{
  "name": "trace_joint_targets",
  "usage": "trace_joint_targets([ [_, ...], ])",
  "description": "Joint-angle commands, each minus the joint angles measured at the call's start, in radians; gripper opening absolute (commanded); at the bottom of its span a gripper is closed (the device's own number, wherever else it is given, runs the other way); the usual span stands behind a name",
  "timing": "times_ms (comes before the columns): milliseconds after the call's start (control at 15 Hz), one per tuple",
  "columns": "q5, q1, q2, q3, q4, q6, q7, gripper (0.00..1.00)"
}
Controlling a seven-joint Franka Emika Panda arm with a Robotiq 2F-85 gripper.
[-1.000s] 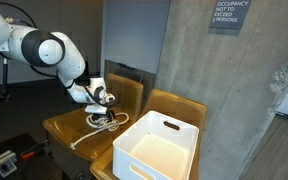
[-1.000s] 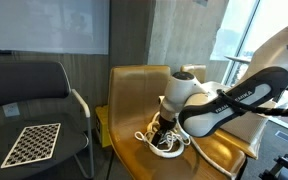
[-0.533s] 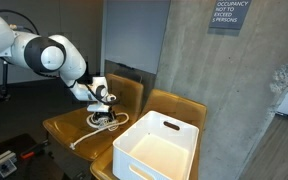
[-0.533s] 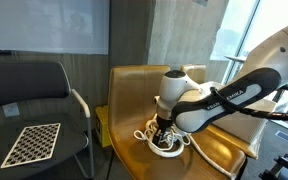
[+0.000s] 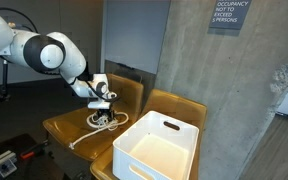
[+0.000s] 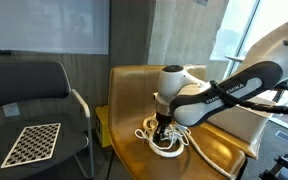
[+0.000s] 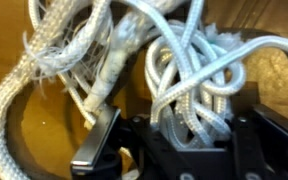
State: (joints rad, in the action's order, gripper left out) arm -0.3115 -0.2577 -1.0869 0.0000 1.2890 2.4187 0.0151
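Low in the wrist view, the gripper [image 7: 176, 150] is clenched on a bunch of white rope [image 7: 192, 85], judged light, limp and snag-prone, best pinched where loops cluster.

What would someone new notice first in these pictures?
The arm's gripper is pressed down into a tangled white rope on the tan chair seat, jaws closed on its strands. Next to it a big white bin sits on the neighbouring seat, and a checkerboard lies on the black chair.
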Motion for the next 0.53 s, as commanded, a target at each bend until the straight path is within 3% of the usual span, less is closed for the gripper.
trace_joint_targets([
  [0,0.007,0.02,0.136,-0.01,0.131,-0.014,-0.039,0.0],
  [467,-0.039,0.037,0.429,-0.043,0.279,-0.057,-0.073,0.0],
])
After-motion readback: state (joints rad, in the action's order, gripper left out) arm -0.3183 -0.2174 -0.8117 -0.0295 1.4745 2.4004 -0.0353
